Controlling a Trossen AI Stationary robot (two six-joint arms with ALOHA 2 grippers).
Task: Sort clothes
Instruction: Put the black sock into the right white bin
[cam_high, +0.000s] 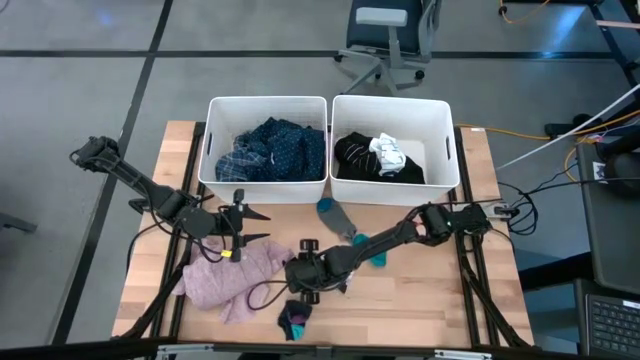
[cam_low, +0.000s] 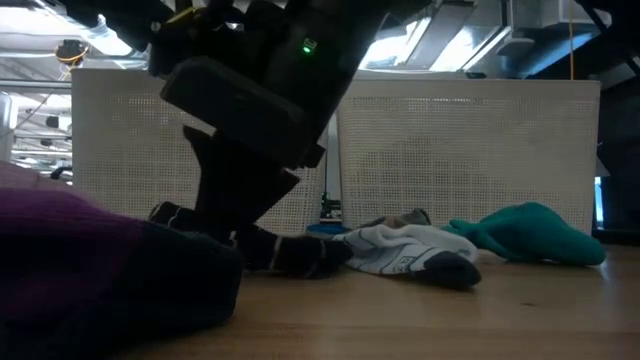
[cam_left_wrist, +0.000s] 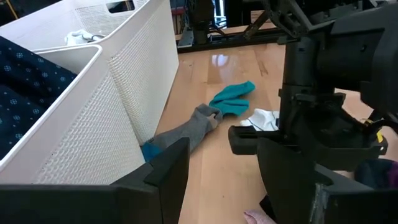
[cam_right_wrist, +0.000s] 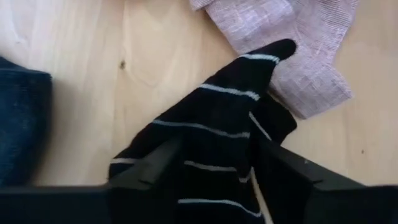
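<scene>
A black sock with thin white stripes (cam_right_wrist: 217, 118) lies flat on the wooden table, its toe over the edge of the pink top (cam_right_wrist: 298, 37). My right gripper (cam_right_wrist: 217, 171) is down over it, open, with one finger on either side of the sock's middle. From overhead, the right gripper (cam_high: 303, 277) stands just right of the pink top (cam_high: 225, 280). My left gripper (cam_high: 255, 227) hovers open above the pink top's far edge and holds nothing. My right gripper comes at the striped sock slanting down from above, with its fingers (cam_right_wrist: 155, 168) lying across the sock. The sock's middle (cam_right_wrist: 214, 149) fills the gap between them and lies flat on the table. Whether the fingers touch it, I cannot tell.
Two white bins stand at the far edge: the left bin (cam_high: 267, 103) holds blue clothes, the right bin (cam_high: 392, 101) black and white pieces. A grey sock (cam_high: 335, 215), a teal sock (cam_high: 378, 250) and a white-grey sock (cam_low: 405, 250) lie loose. A dark cloth (cam_high: 293, 320) lies at the near edge.
</scene>
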